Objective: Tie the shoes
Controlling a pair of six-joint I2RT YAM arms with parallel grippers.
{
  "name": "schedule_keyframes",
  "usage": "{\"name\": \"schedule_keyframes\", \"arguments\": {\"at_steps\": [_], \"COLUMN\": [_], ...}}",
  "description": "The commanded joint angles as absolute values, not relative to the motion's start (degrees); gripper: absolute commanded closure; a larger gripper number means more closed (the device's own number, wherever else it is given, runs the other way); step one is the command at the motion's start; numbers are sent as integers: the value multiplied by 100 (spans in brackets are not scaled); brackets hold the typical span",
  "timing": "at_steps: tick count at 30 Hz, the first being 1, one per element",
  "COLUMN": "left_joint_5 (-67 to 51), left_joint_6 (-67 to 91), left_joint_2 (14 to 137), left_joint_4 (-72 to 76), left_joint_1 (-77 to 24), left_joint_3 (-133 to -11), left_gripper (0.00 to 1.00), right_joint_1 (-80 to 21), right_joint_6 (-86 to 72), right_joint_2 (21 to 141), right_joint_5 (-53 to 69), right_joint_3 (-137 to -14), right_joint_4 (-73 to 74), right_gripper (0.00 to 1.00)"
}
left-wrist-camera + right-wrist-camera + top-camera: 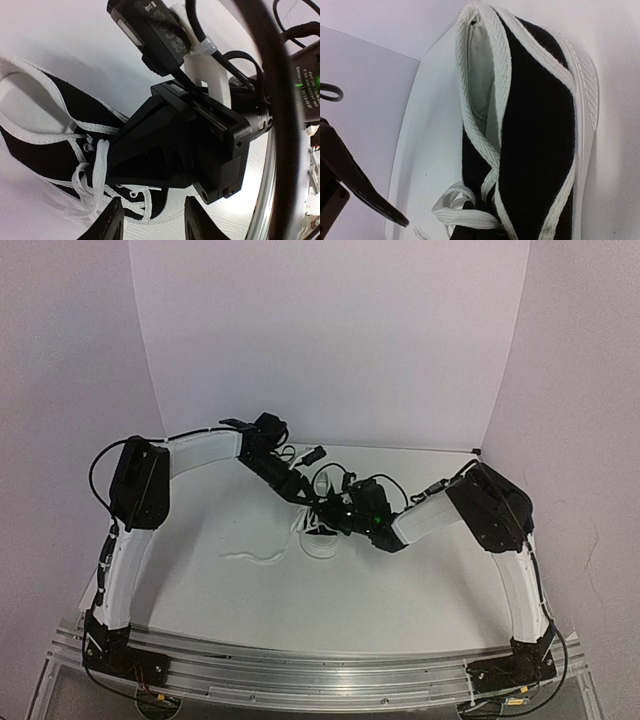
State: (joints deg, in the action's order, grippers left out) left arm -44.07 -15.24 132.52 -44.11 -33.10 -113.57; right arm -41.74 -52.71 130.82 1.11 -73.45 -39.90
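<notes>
Tying: laces (102,155) are lying loose, no bow yet.
Left tool (152,220): is opening.
Right tool (114,162): is sitting closed.

One black sneaker (540,125), one left arm (205,452), one right arm (430,520), one table (400,595).

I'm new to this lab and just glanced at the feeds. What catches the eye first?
The left arm and right arm meet at the middle of the table over a small black sneaker with a white sole. A loose white lace trails across the table toward the left arm's side.
</notes>
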Motion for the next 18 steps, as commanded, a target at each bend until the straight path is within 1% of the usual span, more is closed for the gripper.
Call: {"name": "schedule_keyframes", "arguments": {"at_steps": [1, 2, 4, 7, 9, 11, 12, 15, 17, 18], "left_joint_5": [-4643, -4679, -4744, -4334, -3920, -3762, -3800, -4222, -4362, -4391], "left_joint_6": [-2520, -2716, -2803, -2423, -2540, -2751, -2788, -2741, -2739, -2817], "left_joint_2": [13397, 13405, 13344, 13169, 13155, 13300, 13403, 13766, 14004, 14078], "left_joint_4": [-5451, -5574, -5501, -4421, -3682, -3309, -3183, -3061, -3178, -3264], "left_joint_1": [-3244, -3217, -3076, -2765, -2730, -2796, -2825, -2850, -2870, -2882], "left_joint_3": [-12496, -12667, -12789, -12207, -11697, -11464, -11506, -11986, -12390, -12470], "left_gripper": [44, 41, 42, 55, 62, 61, 59, 55, 56, 59], "right_joint_1": [-3978, -3973, -3971, -3964, -3964, -3964, -3964, -3964, -3964, -3969], "right_joint_6": [-5390, -5374, -5351, -5323, -5307, -5277, -5274, -5235, -5173, -5127], "right_joint_2": [13299, 13311, 13313, 13307, 13321, 13351, 13367, 13369, 13340, 13334], "right_joint_5": [-412, -416, -449, -480, -448, -394, -380, -391, -418, -429], "right_joint_3": [-7247, -7266, -7281, -7278, -7306, -7354, -7380, -7417, -7426, -7441], "right_joint_4": [-4169, -4168, -4165, -4164, -4164, -4160, -4160, -4140, -4123, -4101], "right_gripper": [100, 100, 100, 100, 100, 100, 100, 100, 100, 100]}}
